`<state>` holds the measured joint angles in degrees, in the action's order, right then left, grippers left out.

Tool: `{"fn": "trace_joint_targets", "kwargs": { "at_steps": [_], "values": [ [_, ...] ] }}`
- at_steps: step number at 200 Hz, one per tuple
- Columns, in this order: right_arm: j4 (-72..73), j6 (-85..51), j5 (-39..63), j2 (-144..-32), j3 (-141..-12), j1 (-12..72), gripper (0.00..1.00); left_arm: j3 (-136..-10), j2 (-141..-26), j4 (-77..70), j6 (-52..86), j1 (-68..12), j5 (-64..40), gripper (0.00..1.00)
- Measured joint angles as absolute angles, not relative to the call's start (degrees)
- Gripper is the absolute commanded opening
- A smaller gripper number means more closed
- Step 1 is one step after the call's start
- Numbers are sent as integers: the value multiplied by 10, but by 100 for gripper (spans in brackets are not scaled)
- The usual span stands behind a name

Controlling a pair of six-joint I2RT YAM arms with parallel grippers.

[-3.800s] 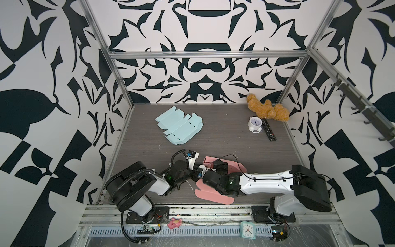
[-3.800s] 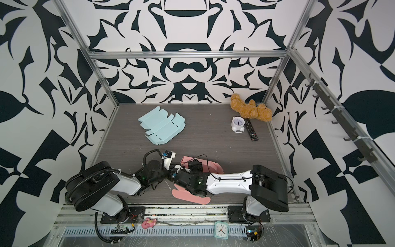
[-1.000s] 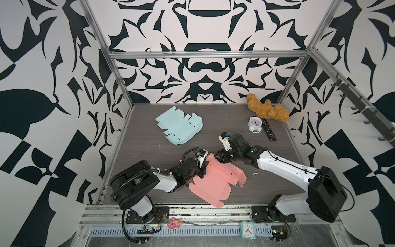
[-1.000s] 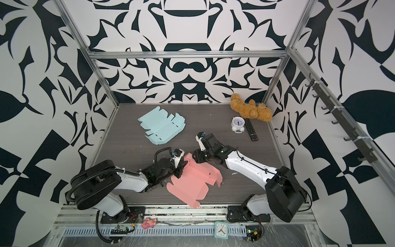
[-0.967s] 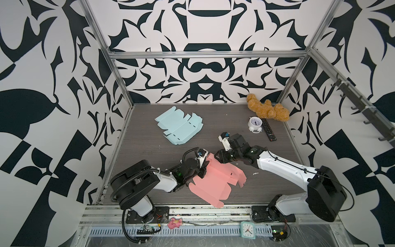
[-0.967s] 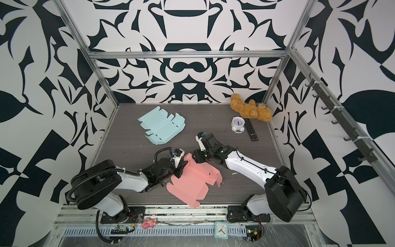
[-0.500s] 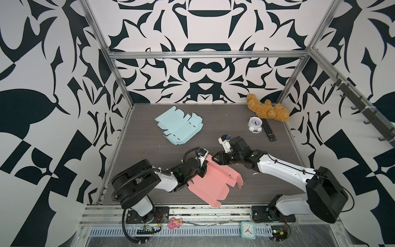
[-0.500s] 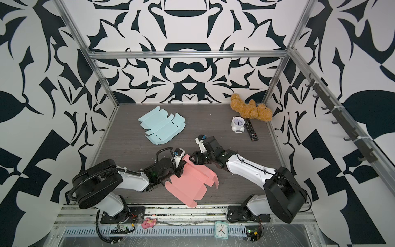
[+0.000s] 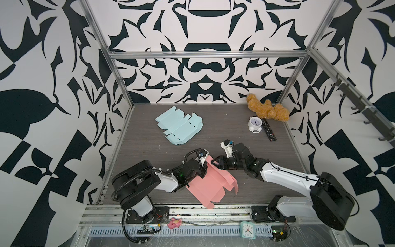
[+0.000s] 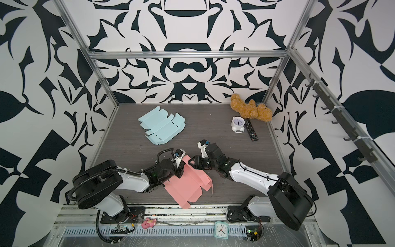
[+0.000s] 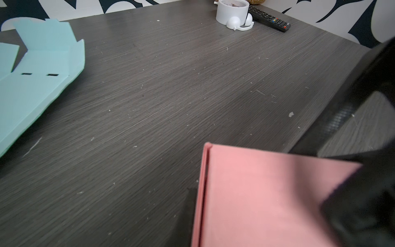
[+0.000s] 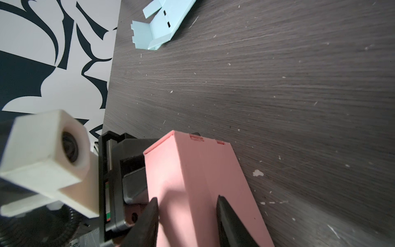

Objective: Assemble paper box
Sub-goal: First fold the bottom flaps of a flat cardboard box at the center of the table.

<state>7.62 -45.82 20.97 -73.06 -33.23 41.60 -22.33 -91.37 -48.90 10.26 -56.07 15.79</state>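
Pink blank [image 9: 205, 188] has folded narrower; left pincer [image 9: 204, 170] stays clamped on it; right pincer [image 9: 214, 166] straddles it half-open.

1. Walls [image 9: 64, 64] carry a bold black-and-white abstract print.
2. Aluminium frame bars [image 9: 205, 54] edge the corners and cross the back wall.
3. The dark grey wood-grain tabletop [image 9: 213, 132] is flecked with pale specks, possibly paper scraps.
4. A rail of dark hooks [image 9: 370, 114] lines one side wall.
5. Lighting is even.
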Motion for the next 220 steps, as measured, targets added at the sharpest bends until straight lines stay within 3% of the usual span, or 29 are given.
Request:
{"fn": "trace_joint_targets", "kwargs": {
  "at_steps": [37, 103, 220],
  "values": [
    [72, -459, 204, -730, -333, 419, 45, -223, -914, -489, 107, -562, 160, 19],
    [66, -448, 193, -727, -333, 423, 44, -211, -912, -485, 140, -564, 159, 37],
    [56, -445, 182, -719, -336, 423, 43, -226, -937, -464, 155, -566, 171, 21]
  ]
}}
